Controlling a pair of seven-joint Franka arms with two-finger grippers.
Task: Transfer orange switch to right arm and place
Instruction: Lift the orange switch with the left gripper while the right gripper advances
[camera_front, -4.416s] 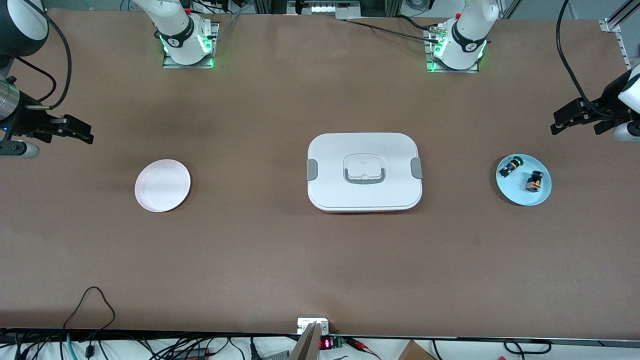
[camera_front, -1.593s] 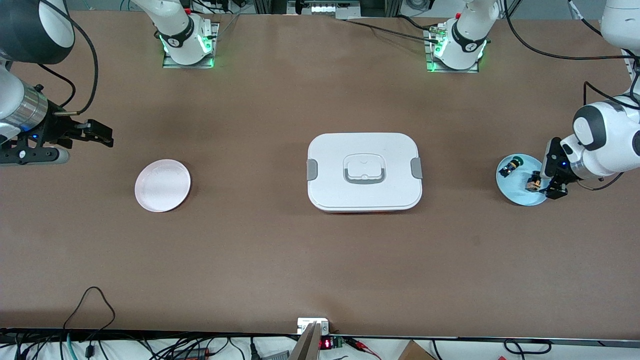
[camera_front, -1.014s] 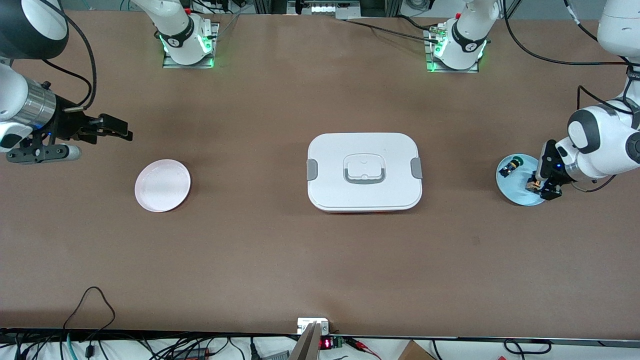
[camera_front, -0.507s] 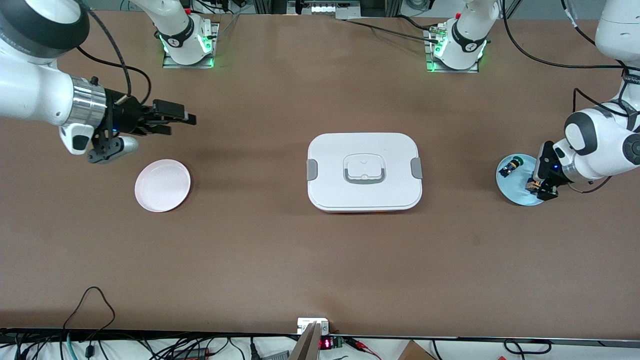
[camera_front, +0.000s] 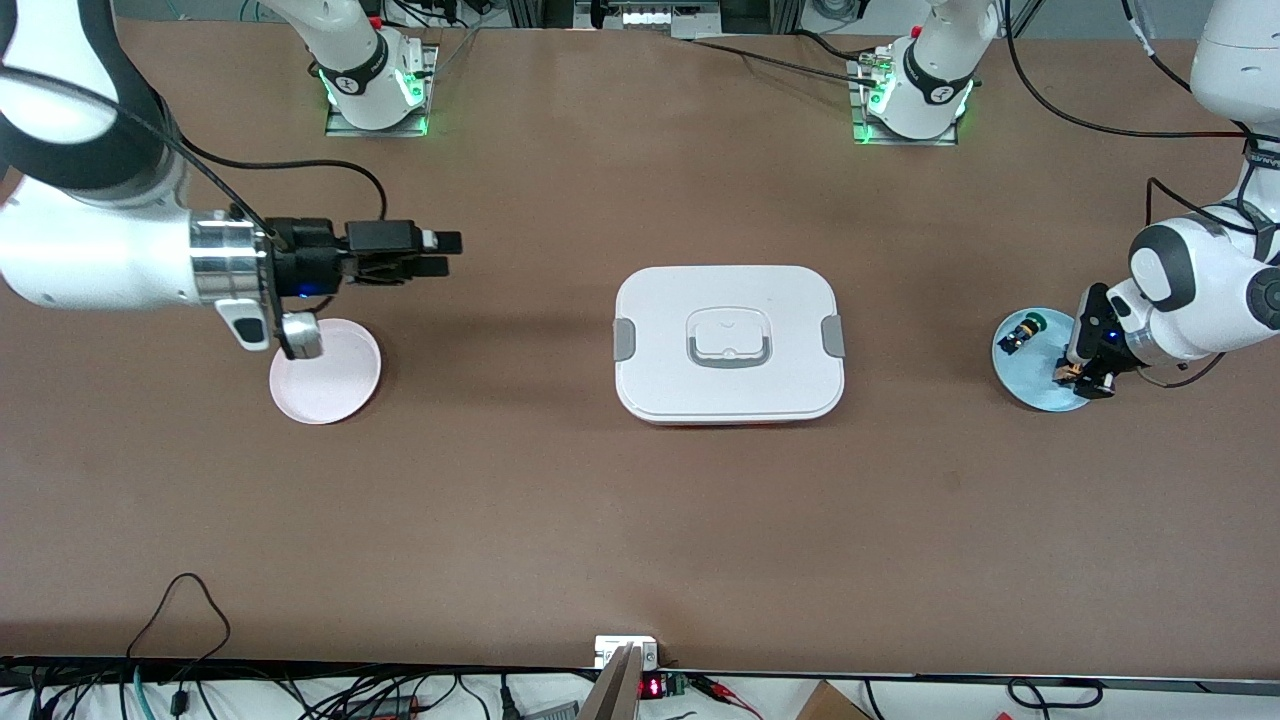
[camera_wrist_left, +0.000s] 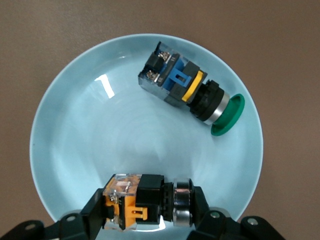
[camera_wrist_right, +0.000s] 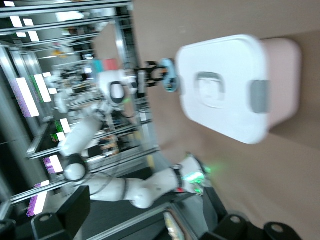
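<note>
My orange switch (camera_wrist_left: 135, 202) is black, orange and chrome on a pale blue plate (camera_wrist_left: 65, 145); its neighbour (camera_wrist_left: 187, 92) is green-capped, blue and yellow.

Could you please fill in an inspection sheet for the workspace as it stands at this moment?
Surface: brown table, no spills seen.
Job's things: orange switch lies on the blue plate, toward the left arm's end of the table; the pink plate at the right arm's end holds nothing.
Clutter: green-capped switch on the same blue plate, apart from the orange one; closed white box mid-table.
Grippers: left gripper down at the blue plate, jaws shut on the orange switch; right gripper in the air between pink plate and box, jaws open, nothing held.
Cables: loose black loop at the table's near edge.
Surroundings: metal racks and lights in the right wrist view.
</note>
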